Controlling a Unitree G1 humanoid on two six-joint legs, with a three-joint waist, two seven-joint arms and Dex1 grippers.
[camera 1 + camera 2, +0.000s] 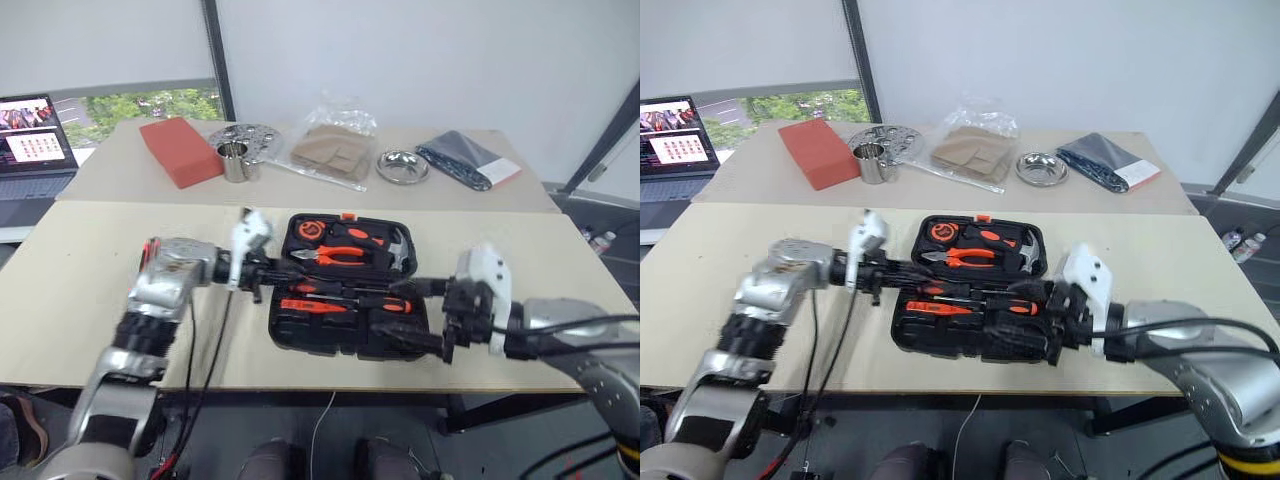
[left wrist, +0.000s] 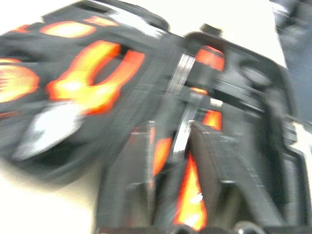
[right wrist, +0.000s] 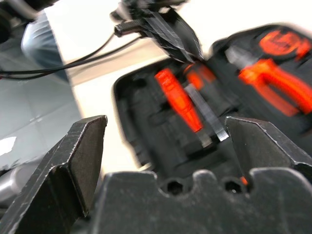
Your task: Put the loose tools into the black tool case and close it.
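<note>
The black tool case [image 1: 300, 335] lies open in the middle of the front table. Its near half holds an orange pen-like tool and screwdrivers [image 1: 395, 305] with orange-black handles. Pliers, a hammer and a tape measure sit in the far half. My left gripper [image 1: 268, 275] hovers at the case's left edge, pointing in over it. In the blurred left wrist view its fingers [image 2: 219, 165] stand apart above an orange handle and a steel shaft in the case. My right gripper [image 1: 425, 315] is at the case's right edge, open wide and empty [image 3: 165, 126].
The back table carries a red-orange block [image 1: 180, 150], a metal cup [image 1: 235, 160], a perforated metal disc [image 1: 250, 133], a plastic bag [image 1: 335, 148], a steel bowl [image 1: 402, 167] and a dark blue packet [image 1: 465, 158]. A laptop [image 1: 35, 140] stands at far left. Cables hang under my left arm.
</note>
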